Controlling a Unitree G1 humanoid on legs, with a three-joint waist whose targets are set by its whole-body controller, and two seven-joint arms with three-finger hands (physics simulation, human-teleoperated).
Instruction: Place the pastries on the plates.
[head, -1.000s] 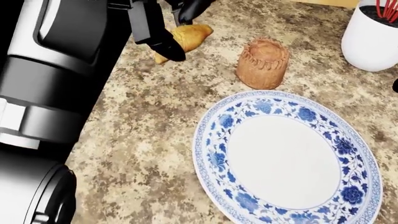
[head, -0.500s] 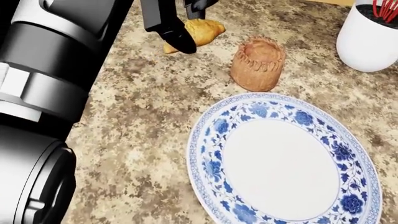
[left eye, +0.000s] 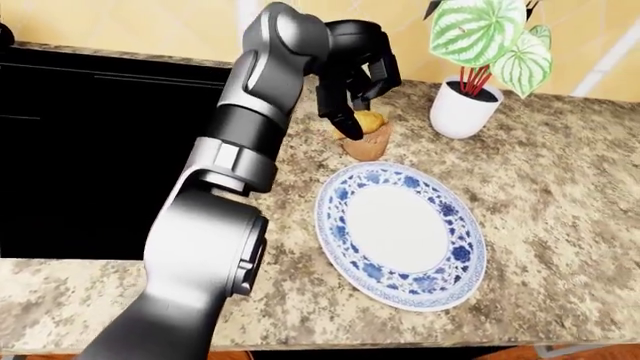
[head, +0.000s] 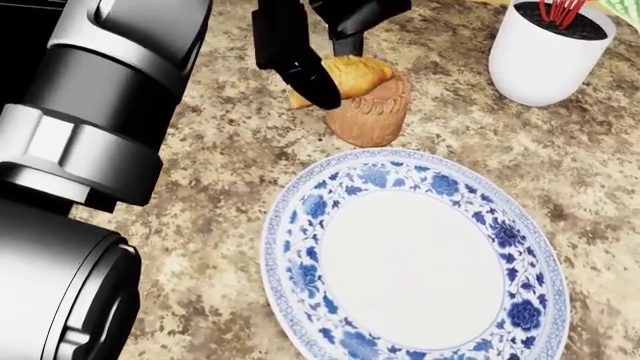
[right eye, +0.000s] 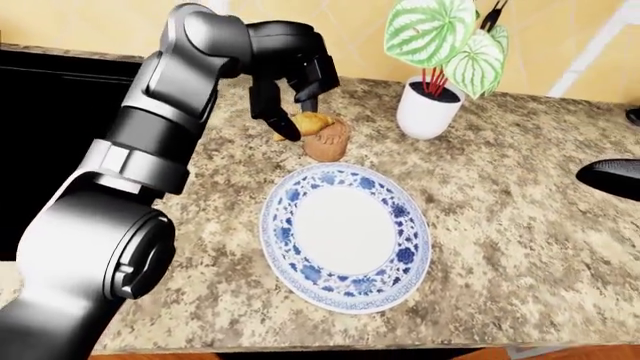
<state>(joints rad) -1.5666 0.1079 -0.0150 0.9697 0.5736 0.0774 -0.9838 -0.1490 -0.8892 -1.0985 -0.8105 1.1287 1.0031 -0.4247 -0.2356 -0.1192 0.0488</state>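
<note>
Two pastries, one plate, one potted plant
Your left hand (head: 320, 45) grips the yellow pastry (head: 350, 75) against the brown pastry (head: 370, 112), just above the empty plate (head: 300, 232); right hand state unclear

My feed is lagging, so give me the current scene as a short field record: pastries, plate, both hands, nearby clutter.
golden croissant-shaped pastry: between the left hand's fingers, overlapping the brown pastry
brown ridged tart-like pastry: on the speckled granite counter, just above the plate in the head view
blue-and-white floral ceramic plate: bare, no pastry on it
left hand: fingers closed round the golden pastry
right hand: only a dark tip at the right edge of the right-eye view; state unclear
white plant pot: upper right of the plate
</note>
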